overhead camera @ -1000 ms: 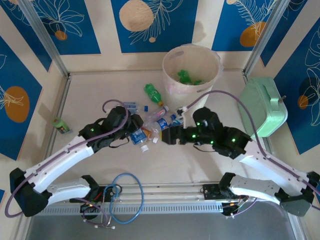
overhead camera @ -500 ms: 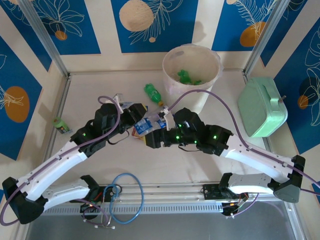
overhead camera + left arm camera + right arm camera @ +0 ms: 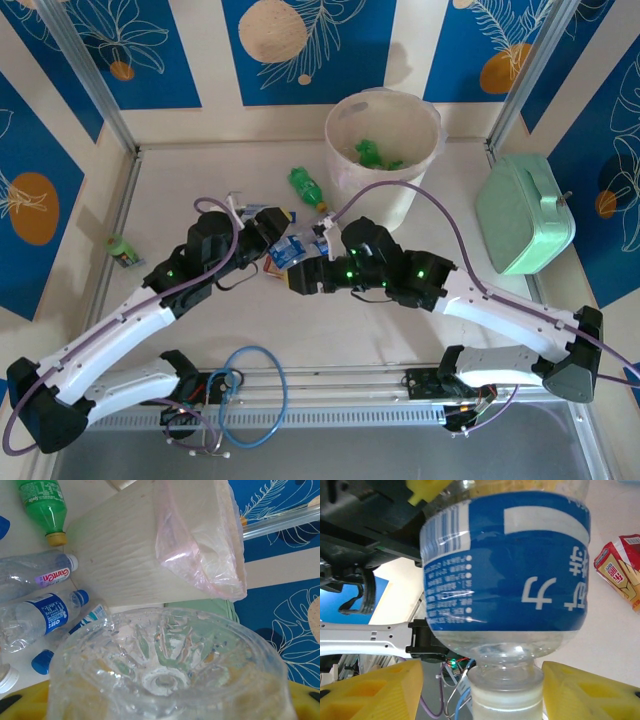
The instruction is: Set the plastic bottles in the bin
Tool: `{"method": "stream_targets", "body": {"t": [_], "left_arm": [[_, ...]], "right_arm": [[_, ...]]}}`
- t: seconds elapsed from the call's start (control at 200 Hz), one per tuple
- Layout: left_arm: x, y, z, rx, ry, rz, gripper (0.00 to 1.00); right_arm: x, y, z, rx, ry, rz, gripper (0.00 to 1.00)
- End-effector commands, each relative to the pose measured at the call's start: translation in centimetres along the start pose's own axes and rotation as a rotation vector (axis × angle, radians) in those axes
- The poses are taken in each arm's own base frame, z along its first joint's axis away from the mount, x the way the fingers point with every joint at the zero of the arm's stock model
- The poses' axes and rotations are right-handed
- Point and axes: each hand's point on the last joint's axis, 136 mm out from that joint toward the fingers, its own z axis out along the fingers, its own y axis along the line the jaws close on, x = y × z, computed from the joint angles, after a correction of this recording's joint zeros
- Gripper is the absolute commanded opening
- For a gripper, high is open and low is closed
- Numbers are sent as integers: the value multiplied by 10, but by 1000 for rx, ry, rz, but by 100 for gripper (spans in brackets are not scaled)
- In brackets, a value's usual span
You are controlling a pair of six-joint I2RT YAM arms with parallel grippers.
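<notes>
Holding blue-label bottle off the table, bin beyond

Left gripper (image 3: 167, 702) pinches the clear blue-label bottle (image 3: 505, 575) near its base; yellow fingers (image 3: 22, 700) press both sides. Right gripper (image 3: 482, 687) has jaws spread around the bottle's neck, gap visible on one side. Bin (image 3: 385, 140) stands beyond both grippers, green bottles (image 3: 370, 153) inside. Between bottle and bin: green Sprite bottle (image 3: 305, 187), two clear bottles (image 3: 35, 575) lying flat, a third with a blue cap (image 3: 42, 661). Red-yellow carton (image 3: 620, 565) lies beside. Mint-green case (image 3: 525, 215) at right, well apart.
</notes>
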Motion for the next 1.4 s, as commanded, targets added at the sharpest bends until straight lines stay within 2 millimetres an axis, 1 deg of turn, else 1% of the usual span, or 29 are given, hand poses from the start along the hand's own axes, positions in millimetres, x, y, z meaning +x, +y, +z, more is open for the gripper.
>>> {"method": "stream_targets", "body": {"t": [0.0, 0.15, 0.225, 0.36, 0.435, 0.465, 0.515, 0.615, 0.695, 0.805, 0.88, 1.01, 1.075, 1.196, 1.396], "left_arm": [[-6, -14, -6, 72, -12, -36, 52], [-7, -14, -8, 73, -16, -37, 51], [-7, -14, -8, 74, -14, -36, 51], [-7, -10, -7, 62, -13, -38, 52], [-7, -7, -7, 48, -15, -39, 54], [-8, -7, -7, 45, -17, -39, 56], [-8, -5, -8, 34, -19, -35, 64], [-11, -1, -11, 7, -28, -18, 83], [-13, 0, -14, -8, -40, 6, 99], [-16, 7, -18, -68, -46, 52, 100], [-22, 11, -27, -136, -62, 123, 100], [-38, 23, -47, -278, -109, 250, 100], [-40, 27, -51, -305, -115, 291, 100], [-35, 41, -55, -343, -94, 317, 100], [-18, 69, -54, -382, -35, 297, 100]], "right_arm": [[1, -4, 5, -2, -1, 21, 62], [-1, -6, 5, 4, -6, 25, 53], [-3, -6, 4, 1, -8, 28, 47], [-4, -5, 5, -1, -7, 28, 36], [-4, -4, 4, -1, -7, 25, 32], [-4, -4, 4, -1, -7, 26, 31], [-5, -4, 4, -1, -7, 24, 28], [-5, -3, 3, -3, -6, 20, 22], [-6, -2, 1, 0, -10, 16, 21], [-8, -4, -3, 19, -22, 13, 21], [-14, -6, -10, 43, -40, 3, 21], [-33, -6, -31, 67, -96, -16, 21], [-45, -7, -42, 71, -129, -22, 22], [-71, -15, -62, 105, -201, -28, 22], [-134, -31, -107, 140, -345, 18, 22]]}}
